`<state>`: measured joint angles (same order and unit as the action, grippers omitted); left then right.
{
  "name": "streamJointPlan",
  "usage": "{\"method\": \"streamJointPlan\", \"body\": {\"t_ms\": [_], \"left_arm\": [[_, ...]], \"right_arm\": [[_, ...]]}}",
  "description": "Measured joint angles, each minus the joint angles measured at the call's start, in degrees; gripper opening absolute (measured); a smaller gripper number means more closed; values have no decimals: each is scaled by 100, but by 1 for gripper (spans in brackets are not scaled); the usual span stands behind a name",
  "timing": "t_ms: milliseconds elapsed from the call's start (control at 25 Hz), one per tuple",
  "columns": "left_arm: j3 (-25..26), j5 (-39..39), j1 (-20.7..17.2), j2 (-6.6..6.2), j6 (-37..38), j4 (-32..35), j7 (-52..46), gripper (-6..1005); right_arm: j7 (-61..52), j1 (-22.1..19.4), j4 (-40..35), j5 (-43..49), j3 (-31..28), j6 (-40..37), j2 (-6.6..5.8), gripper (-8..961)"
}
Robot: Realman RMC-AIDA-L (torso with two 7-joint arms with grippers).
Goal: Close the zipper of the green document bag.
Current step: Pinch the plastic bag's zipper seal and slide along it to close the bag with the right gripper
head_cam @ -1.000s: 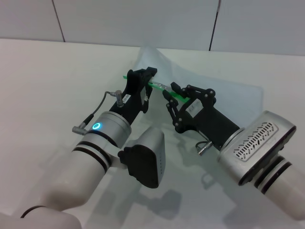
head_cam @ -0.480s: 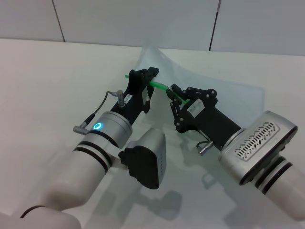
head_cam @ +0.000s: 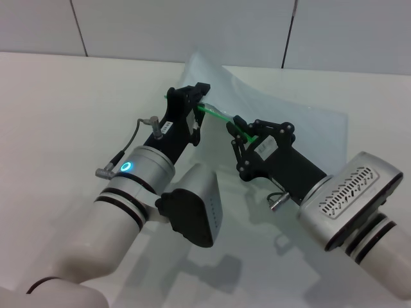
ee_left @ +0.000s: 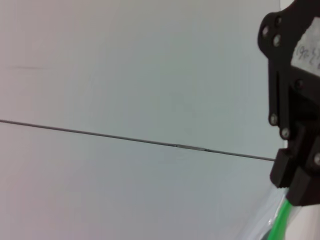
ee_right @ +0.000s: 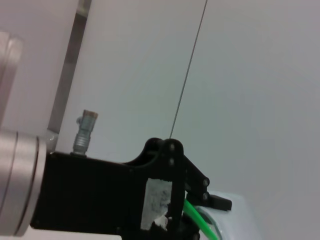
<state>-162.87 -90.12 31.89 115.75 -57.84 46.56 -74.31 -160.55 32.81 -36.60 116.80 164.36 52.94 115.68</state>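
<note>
The green document bag (head_cam: 289, 96) is a translucent pale sheet, lifted off the white table (head_cam: 58, 96) at its near edge. Its bright green zipper (head_cam: 216, 113) runs taut between my two grippers. In the head view my left gripper (head_cam: 198, 97) is shut on the zipper's left end, held above the table. To its right, my right gripper (head_cam: 235, 126) is shut on the zipper a short way along. The right wrist view has the left gripper (ee_right: 210, 204) with the zipper (ee_right: 197, 220) leaving it. The left wrist view has the right gripper (ee_left: 296, 186) with the zipper (ee_left: 281, 225) below it.
A pale tiled wall (head_cam: 192, 25) stands behind the table. Both forearms cross the near half of the table, the left arm's cable connector (head_cam: 106, 171) sticking out on its left side.
My left gripper has moved up slightly with the zipper end. The stretch of green strip between the grippers has grown longer. The bag's near edge has risen.
</note>
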Motion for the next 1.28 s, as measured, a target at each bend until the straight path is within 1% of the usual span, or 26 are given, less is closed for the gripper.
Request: {"method": "streamJointPlan", "body": {"t_ms": [440,1280], "left_arm": [[36,3,-22,0,-63,3,-169,120],[21,4,-35,0,-231,-2,-438,132]], "right_arm": [[-31,-78,117,-1,-12,73,-2,80],[-80,-303,473,-27,-231,138,7,95]]}}
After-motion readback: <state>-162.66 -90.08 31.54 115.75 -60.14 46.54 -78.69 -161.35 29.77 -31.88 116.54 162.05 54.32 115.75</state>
